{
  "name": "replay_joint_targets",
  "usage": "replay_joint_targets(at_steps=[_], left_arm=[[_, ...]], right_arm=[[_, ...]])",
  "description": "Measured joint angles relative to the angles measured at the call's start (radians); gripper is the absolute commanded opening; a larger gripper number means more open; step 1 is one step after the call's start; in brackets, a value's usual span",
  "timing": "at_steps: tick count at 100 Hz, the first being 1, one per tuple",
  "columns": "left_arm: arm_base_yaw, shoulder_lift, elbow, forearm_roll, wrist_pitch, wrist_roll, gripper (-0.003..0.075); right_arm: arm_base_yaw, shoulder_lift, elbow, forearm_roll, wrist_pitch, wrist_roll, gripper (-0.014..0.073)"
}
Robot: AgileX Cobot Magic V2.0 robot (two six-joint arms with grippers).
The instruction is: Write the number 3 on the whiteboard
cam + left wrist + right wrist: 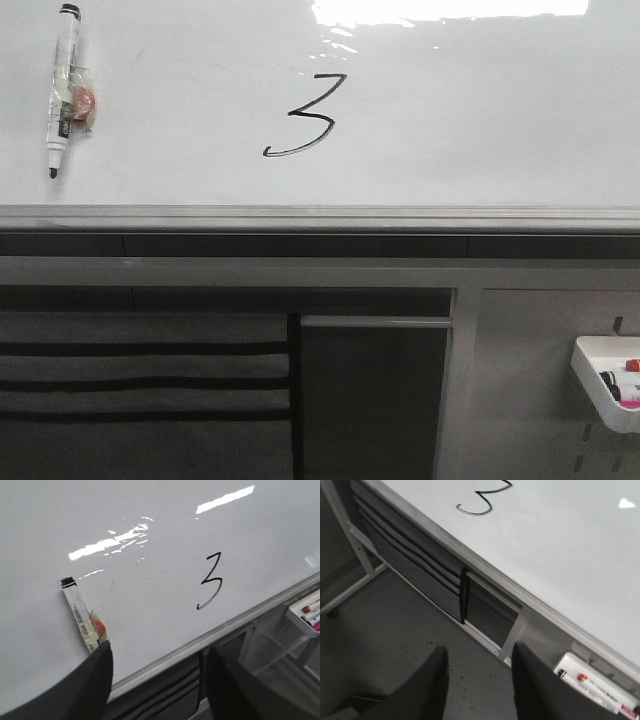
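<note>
A thin black slanted number 3 is drawn on the glossy whiteboard, near its middle. It also shows in the left wrist view, and its tail shows in the right wrist view. A black-capped marker with a taped red and clear lump hangs on the board at the far left, tip down; it also shows in the left wrist view. My left gripper is open and empty, back from the board's lower edge, one finger just by the marker. My right gripper is open and empty over the floor below the board.
A grey metal rail runs along the board's lower edge. Below it are a dark slatted panel and grey frame. A small white tray with markers hangs at lower right, also in the right wrist view. Glare sits at the board's top.
</note>
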Motion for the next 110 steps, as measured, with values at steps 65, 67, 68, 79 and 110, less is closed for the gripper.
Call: replay_joint_targets(at_steps=[65,67,68,79,110], left_arm=[[0.046,-0.368,0.197,0.240,0.069,-0.310,0.0218],[0.046,-0.368,0.198,0.240,0.069,-0.310,0.0216],[0.046,-0.368,0.200,0.240,0.069,-0.310,0.0215],[0.046,-0.368,0.206,0.240,0.068,-0.310,0.0197],[0.054,-0.411,0.250,0.385,0.021,-0.310,-0.0018]], right_arm=[[0.000,-0.220,0.144,-0.104,-0.092,0.339,-0.0074],[0.000,-0.220,0.144,-0.104,-0.092,0.339,-0.0074],[0.000,-0.220,0.144,-0.104,-0.091,0.339,-0.0074],[0.000,-0.220,0.144,-0.104,-0.089,0.341,-0.0074],[0.000,-0.222,0.144,-0.104,-0.087,0.341,-0.0074]])
